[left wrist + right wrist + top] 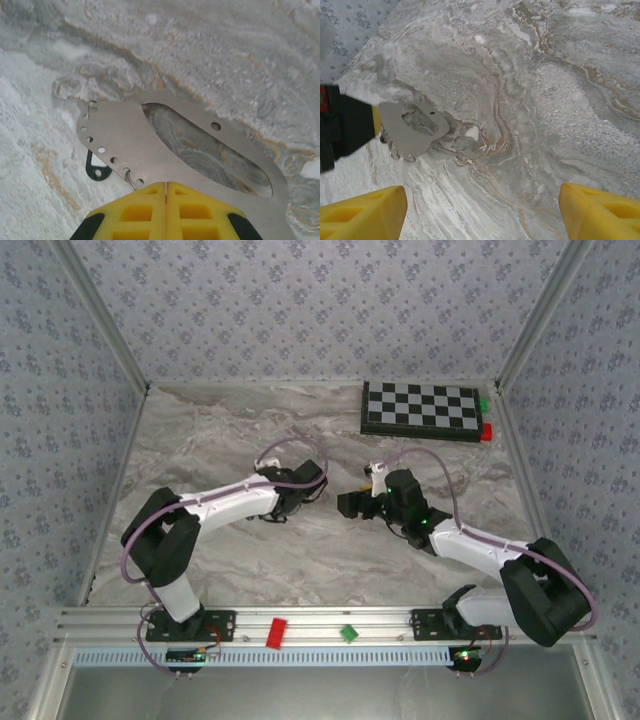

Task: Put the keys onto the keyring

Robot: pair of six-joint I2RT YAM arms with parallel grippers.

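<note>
The left tool (166, 186), clamped on the keyring's (131, 144) edge, holds its holes clear. The right tool (482, 194) gapes empty, probably free to fetch the black key (97, 171).

key (96, 170): half hidden by keyring (125, 145) | keyring end: behind left claw (166, 187)

The flat, holed grey keyring (125, 145) partly covers what seems a black key (96, 171).

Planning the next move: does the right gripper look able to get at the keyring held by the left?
Probably yes: the keyring juts out past the shut left gripper, with bare marble between it and the open right gripper.
</note>
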